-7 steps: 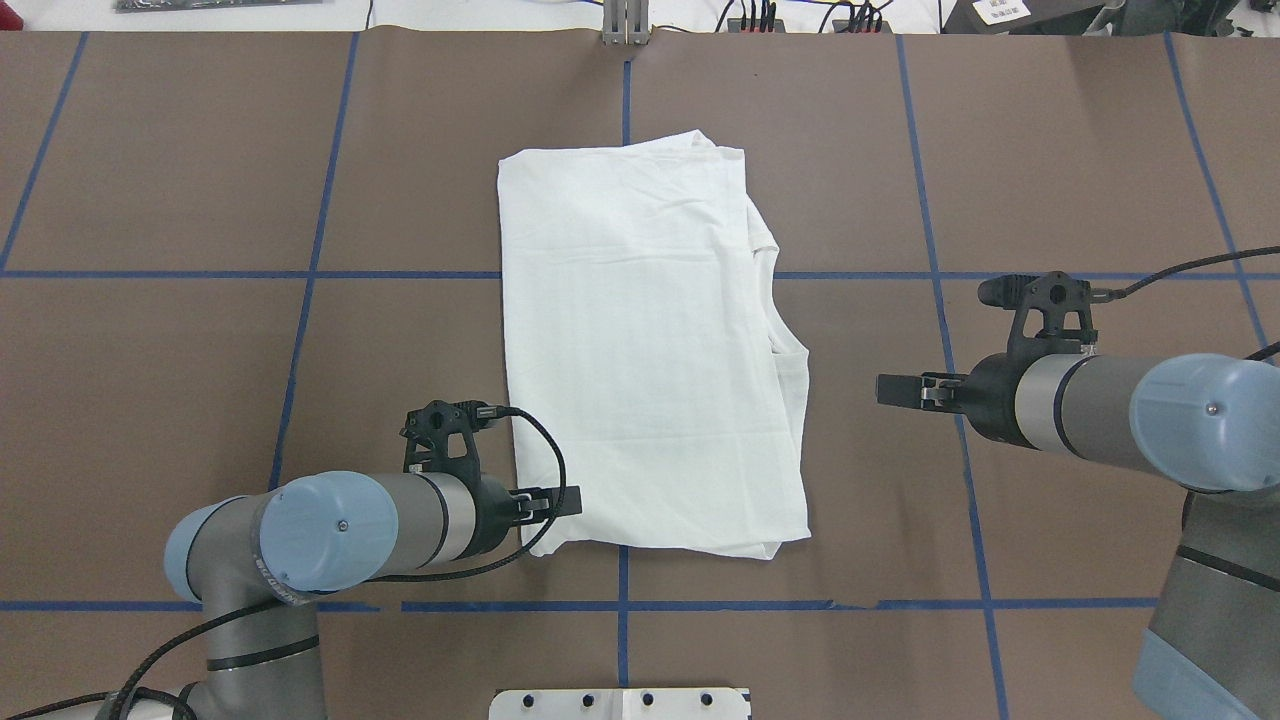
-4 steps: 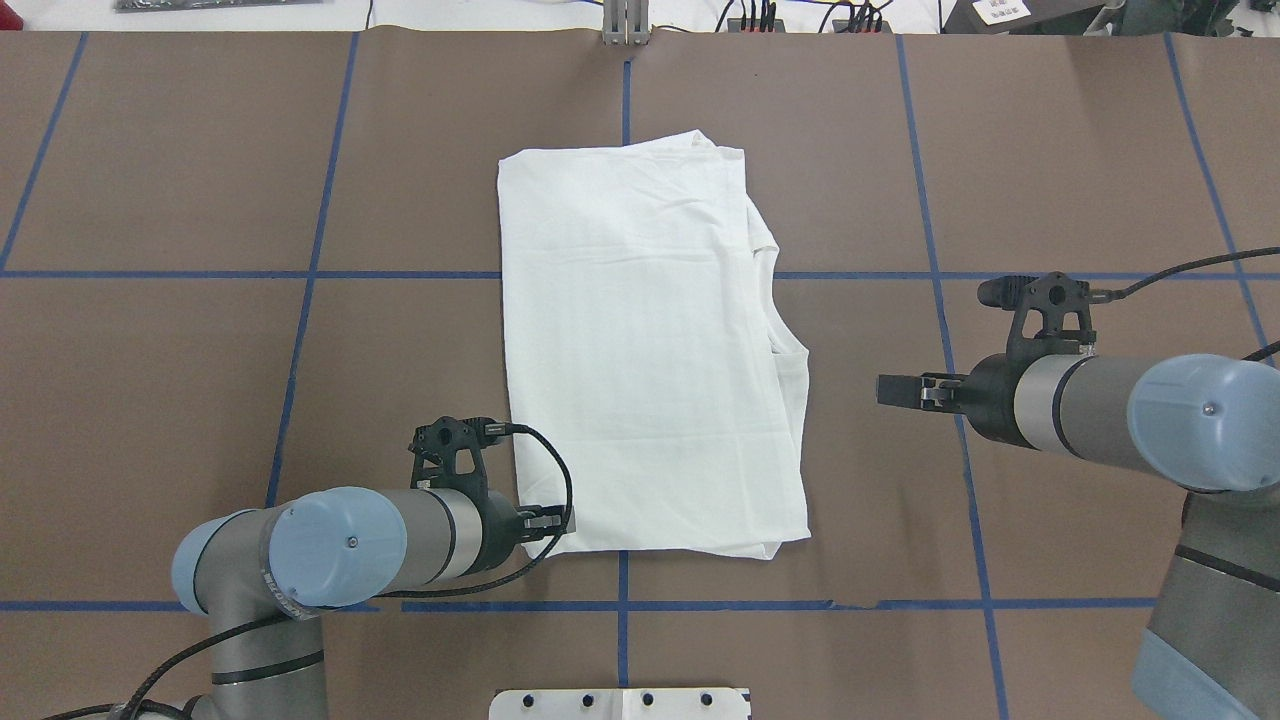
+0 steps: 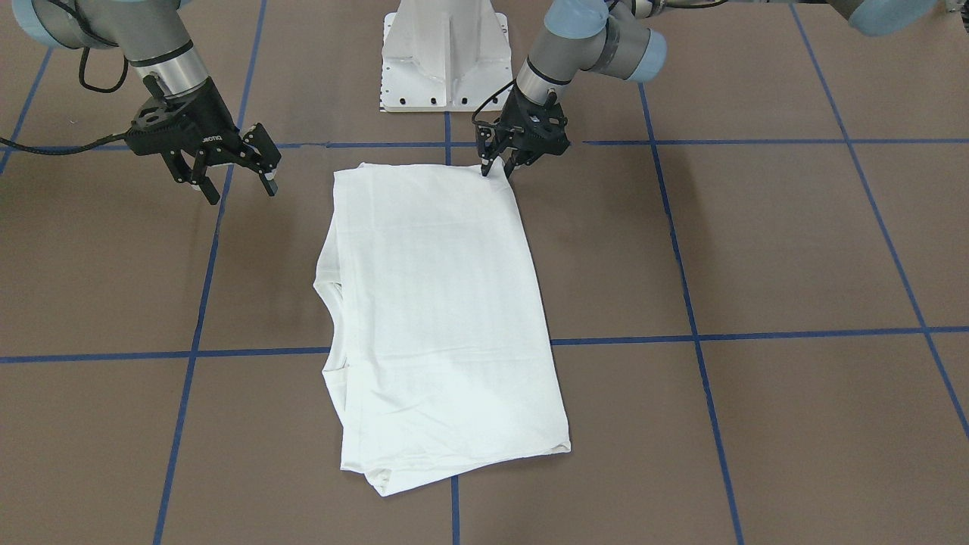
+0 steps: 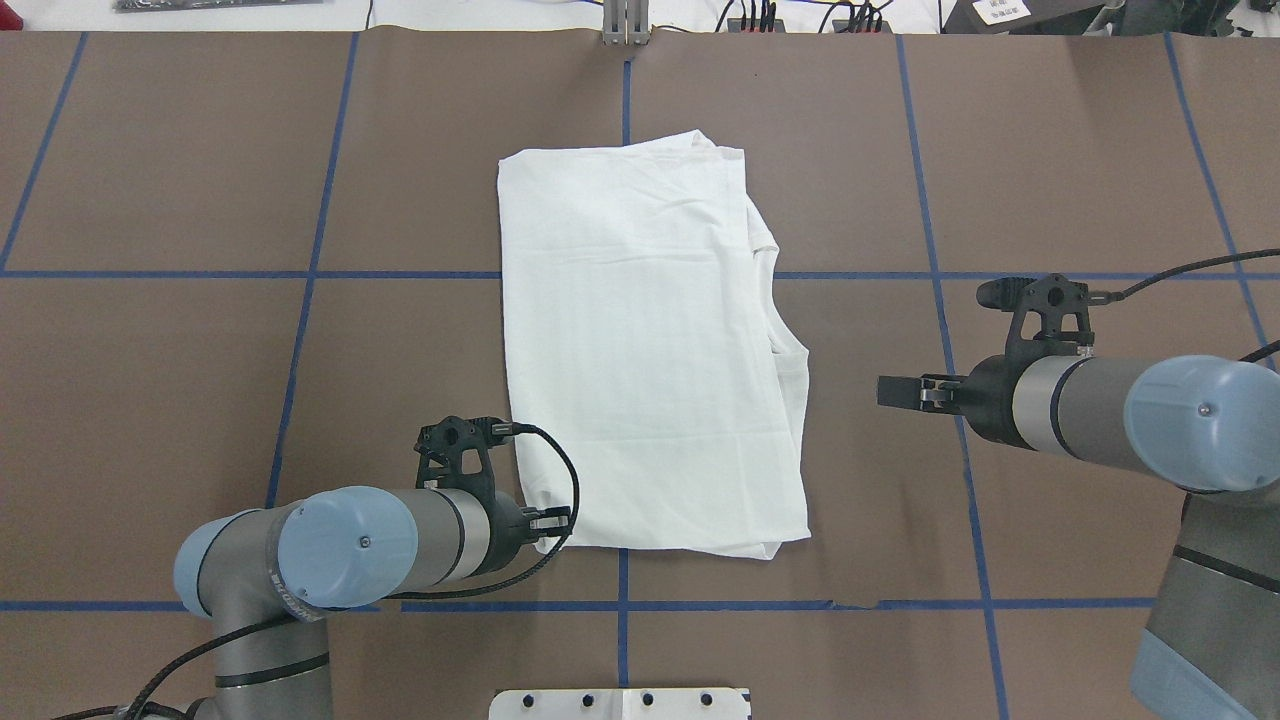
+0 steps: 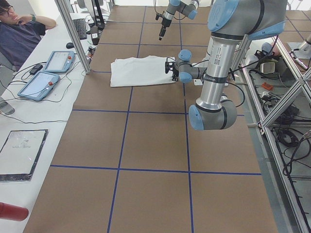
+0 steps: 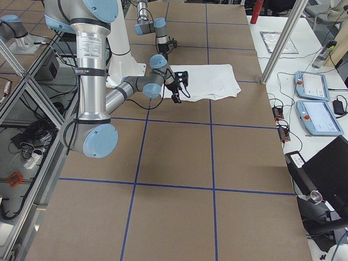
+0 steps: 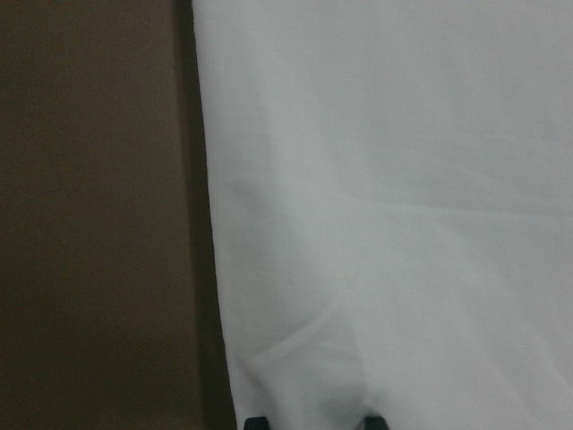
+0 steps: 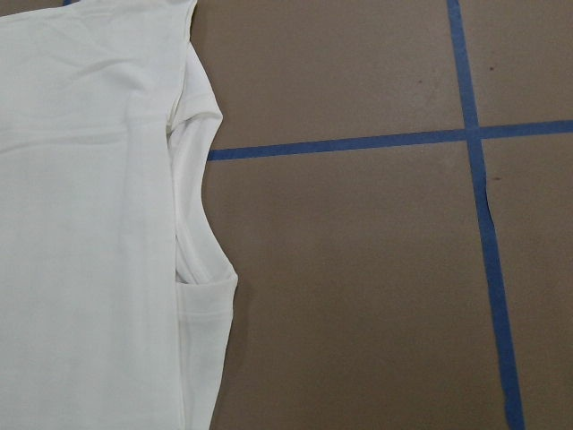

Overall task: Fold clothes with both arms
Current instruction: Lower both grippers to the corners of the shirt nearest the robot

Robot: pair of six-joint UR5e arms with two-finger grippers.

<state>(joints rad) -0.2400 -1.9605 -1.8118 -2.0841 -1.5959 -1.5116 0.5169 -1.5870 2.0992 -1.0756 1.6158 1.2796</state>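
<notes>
Step in hand: the corner pick looks to be under way. The black two-finger left gripper (image 4: 555,522) is sitting low at the near-left corner of the white long-sleeved cotton T-shirt (image 4: 640,350), right on the hem.
Left tool: the jaws are standing narrow. In the wrist view the black fingertips (image 7: 257,421) are flanking a raised pucker of cloth, but whether they are actually biting is not showing.
Shirt: it is lying flat in the middle of the table as a long folded rectangle running away from the robot, with tucked layers peeking out along its right-hand edge.
Right tool: the black two-finger right gripper (image 3: 239,193) is hovering off the shirt's right side, well apart from the cloth, jaws spread wide and holding nothing.
Next move: by the look of it, the right gripper is needing to come in to the near-right corner, so both arms are lifting the near hem together toward the far edge. A one-corner lift is risking a skewed fold.
Surface: a brown matte table covering (image 4: 180,400) is crossed by blue tape grid lines (image 4: 300,330), and the white metal pedestal (image 3: 447,60) is standing at the robot's edge.
Room: beyond the table's left end a person (image 5: 22,36) is sitting at a white bench with two tablet-like control pendants (image 5: 58,60), and aluminium frame posts (image 5: 73,34) are rising alongside.
</notes>
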